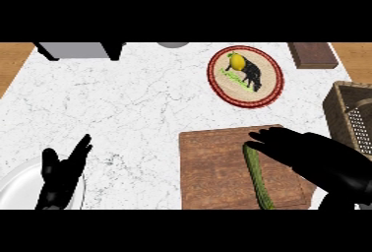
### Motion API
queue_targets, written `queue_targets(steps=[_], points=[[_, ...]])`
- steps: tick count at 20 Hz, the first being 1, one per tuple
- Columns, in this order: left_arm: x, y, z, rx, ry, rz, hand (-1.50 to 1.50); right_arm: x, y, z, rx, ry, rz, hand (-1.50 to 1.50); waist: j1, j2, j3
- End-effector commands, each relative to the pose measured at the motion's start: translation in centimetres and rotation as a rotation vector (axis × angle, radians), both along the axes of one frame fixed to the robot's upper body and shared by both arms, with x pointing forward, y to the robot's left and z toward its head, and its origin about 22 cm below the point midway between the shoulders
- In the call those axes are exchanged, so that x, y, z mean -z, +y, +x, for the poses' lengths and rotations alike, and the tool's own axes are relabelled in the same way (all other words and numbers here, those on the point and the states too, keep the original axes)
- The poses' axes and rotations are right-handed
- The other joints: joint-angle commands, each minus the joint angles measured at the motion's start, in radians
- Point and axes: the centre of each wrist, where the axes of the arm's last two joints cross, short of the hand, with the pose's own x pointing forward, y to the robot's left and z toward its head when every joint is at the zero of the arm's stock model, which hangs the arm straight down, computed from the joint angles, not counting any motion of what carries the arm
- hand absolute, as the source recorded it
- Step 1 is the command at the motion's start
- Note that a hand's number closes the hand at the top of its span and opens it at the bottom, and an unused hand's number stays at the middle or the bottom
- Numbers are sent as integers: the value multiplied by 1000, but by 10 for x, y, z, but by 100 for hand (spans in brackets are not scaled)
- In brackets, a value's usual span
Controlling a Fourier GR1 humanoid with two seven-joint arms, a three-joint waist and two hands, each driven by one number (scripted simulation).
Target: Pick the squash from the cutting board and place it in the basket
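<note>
Fingers of the right hand are spread wide, holding nothing, over the one green squash on the one cutting board. One basket sits beyond them; left hand rests open.

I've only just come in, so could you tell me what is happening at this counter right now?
The robot's right hand is over the wooden cutting board, its fingers beside the top end of the long green squash, which lies flat on the board and has not been lifted. The wicker basket stands at the counter's right edge, past the board. The left hand rests open at the lower left, over a white plate. A round woven mat lies further back.
</note>
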Motion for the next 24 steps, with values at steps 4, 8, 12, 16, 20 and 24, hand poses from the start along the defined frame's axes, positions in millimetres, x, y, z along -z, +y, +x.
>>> queue_targets(steps=[4,8,12,16,20,24], points=[[28,7,-7,-6,86,-16,0,24,-7,22,-13,-1,16,-150,1,8,-10],[20,22,-15,-6,89,-11,0,46,7,-2,-7,-22,16,-150,-5,5,-10],[-1,2,-4,-15,77,-14,0,64,4,6,1,-11,11,-150,-2,5,-9],[19,8,-19,-11,82,1,0,64,6,8,9,-20,43,-150,-2,5,-10],[17,-8,-6,-16,75,-1,0,79,17,15,-19,-31,24,-150,-1,6,-10],[13,7,-10,-17,79,2,0,95,37,9,-9,-10,-57,-150,1,5,-10]])
